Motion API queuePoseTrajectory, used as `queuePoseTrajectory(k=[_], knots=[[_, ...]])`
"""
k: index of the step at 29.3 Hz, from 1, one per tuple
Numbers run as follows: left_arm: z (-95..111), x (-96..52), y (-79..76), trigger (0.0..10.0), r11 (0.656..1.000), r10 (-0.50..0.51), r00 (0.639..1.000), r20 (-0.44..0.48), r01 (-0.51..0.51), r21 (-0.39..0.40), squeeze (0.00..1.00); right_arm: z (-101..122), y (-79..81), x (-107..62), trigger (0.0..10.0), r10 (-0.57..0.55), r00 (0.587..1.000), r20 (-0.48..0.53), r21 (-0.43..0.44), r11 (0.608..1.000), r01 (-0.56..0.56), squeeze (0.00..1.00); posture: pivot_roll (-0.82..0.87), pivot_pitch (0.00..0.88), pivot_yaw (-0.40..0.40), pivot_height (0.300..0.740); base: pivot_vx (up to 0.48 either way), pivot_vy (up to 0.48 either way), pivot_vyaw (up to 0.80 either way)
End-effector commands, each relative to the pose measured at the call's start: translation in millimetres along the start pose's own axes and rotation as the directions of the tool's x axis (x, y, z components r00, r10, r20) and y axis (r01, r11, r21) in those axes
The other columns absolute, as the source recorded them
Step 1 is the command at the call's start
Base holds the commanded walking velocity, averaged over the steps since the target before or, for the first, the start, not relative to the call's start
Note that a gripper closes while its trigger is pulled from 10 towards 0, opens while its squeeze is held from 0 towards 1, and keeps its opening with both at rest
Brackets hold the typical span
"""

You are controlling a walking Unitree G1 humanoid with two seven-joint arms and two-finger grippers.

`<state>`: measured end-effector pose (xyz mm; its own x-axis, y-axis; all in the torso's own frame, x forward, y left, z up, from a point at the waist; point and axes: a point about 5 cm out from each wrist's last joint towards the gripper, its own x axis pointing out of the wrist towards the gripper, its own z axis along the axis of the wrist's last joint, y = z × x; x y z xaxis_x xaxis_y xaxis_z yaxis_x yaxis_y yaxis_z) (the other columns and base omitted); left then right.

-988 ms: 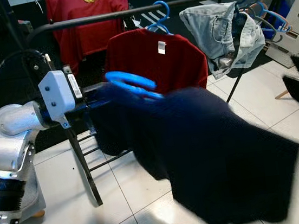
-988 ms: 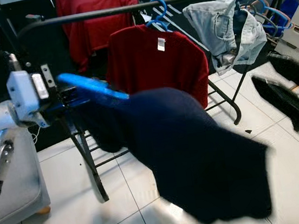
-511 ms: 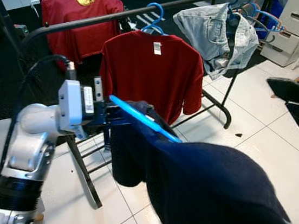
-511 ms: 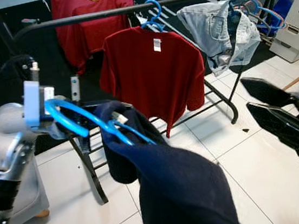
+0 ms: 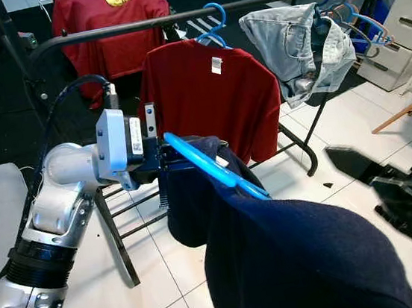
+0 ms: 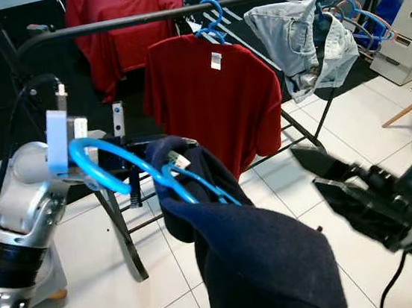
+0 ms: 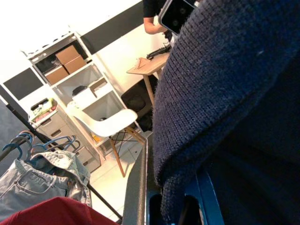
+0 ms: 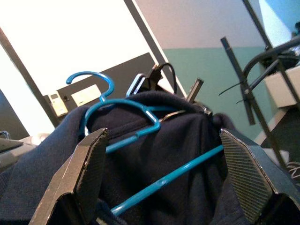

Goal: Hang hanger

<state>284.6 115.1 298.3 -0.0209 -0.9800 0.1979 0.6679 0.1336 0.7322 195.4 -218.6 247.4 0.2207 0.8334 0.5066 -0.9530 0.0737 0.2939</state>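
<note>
My left gripper [image 5: 156, 164] is shut on a navy knit sweater with a blue hanger [image 5: 211, 164] in it, and holds them out in front of me, below the black clothes rail [image 5: 174, 19]. The sweater [image 5: 302, 262] droops towards me. The hanger's hook [image 6: 78, 151] points to my left. My right gripper [image 6: 307, 168] is open at the right, close to the sweater but apart from it. In the right wrist view its fingers [image 8: 82, 173] stand wide apart, with the hanger [image 8: 122, 108] and sweater beyond them. The left wrist view shows navy knit [image 7: 225, 93] up close.
A red T-shirt [image 5: 213, 93] on a blue hanger hangs mid-rail. Pale denim [image 5: 289, 38] and several bare hangers [image 5: 353, 1] hang further right. Behind the rail a red cloth [image 5: 100, 24] is draped. White drawers [image 5: 402, 32] stand far right, and white tiled floor [image 5: 154, 280] lies below.
My right gripper has come in from the right edge towards the sweater. The left arm has shifted the hanger slightly right. The camera has also moved.
</note>
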Motion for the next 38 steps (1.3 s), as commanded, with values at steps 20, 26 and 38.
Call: queuePoseTrajectory(k=[20,26,38], knots=[[-54,-30.4,10.9,10.0,0.959,0.263,0.845,-0.466,-0.176,0.223,0.00,73,-2.7,-25.7,10.0,-0.380,0.868,0.320,-0.432,0.757,0.491,0.00,-0.01,0.176,-0.024,0.740,0.000,0.000,0.00],[-81,-52.2,-0.5,10.0,0.961,0.276,0.691,-0.668,-0.196,0.195,0.00,87,-15.0,-35.0,10.0,-0.521,0.757,0.394,-0.455,0.605,0.654,0.00,-0.02,0.180,-0.019,0.740,0.000,0.000,0.00],[-114,-67.1,-39.8,10.0,0.804,0.253,0.558,-0.790,-0.575,-0.149,0.00,47,-49.9,-34.8,10.0,-0.711,0.640,0.292,-0.435,0.497,0.750,0.00,-0.01,0.190,-0.016,0.740,0.000,0.000,0.00]])
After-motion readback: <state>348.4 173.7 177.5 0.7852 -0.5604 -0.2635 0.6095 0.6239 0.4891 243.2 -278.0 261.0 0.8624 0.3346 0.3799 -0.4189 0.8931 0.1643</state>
